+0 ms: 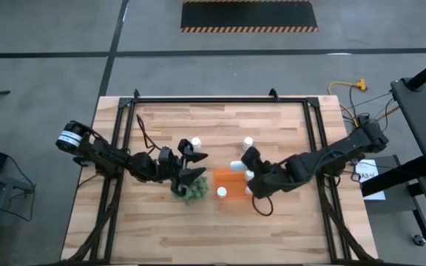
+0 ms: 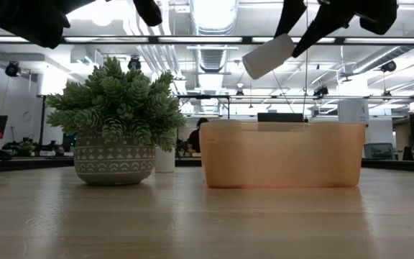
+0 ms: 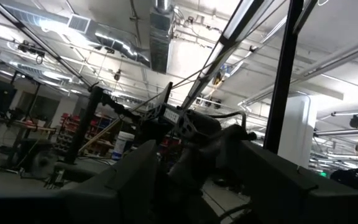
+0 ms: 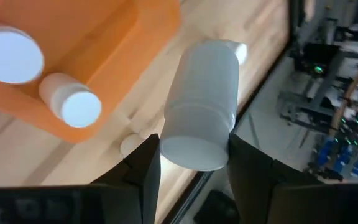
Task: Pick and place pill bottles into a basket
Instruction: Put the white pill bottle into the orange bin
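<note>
Currently we log the right gripper (image 4: 188, 163) clamped on a pill bottle (image 4: 201, 106), held tilted in the air with the orange basket (image 2: 282, 155) just below and three bottles already lying inside it; the left gripper (image 1: 191, 157) hangs over the green plant (image 1: 191, 185) next to the basket, its fingers spread and holding nothing. Our worry is a drop onto the basket's rim: the tilted bottle could clip it and roll off across the table (image 1: 272, 222). Open wood lies beyond the basket, but the two grippers are near each other.
</note>
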Motion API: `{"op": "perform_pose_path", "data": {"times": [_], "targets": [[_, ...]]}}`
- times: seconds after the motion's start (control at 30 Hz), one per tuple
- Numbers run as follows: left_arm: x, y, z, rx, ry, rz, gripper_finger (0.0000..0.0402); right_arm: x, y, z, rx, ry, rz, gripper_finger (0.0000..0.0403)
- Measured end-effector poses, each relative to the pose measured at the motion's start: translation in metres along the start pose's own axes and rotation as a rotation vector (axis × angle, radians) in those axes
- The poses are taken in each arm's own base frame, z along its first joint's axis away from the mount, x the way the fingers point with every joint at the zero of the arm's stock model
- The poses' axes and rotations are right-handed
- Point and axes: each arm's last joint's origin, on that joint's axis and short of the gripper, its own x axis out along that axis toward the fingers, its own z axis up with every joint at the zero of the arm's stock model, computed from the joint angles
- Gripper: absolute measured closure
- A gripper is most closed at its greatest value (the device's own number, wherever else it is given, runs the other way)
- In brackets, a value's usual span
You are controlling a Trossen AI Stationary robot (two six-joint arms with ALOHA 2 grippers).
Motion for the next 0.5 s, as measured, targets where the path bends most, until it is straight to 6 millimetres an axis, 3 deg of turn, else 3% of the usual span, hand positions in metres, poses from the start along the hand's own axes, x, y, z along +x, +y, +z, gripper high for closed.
{"op": "perform_pose_path", "data": {"times": [0.5], "targets": [[-0.007, 0.001, 0.0, 0.001, 0.01, 0.001, 0.019, 0.023, 0.009, 0.054, -0.279, 0.076, 0.181, 0.0265]]}}
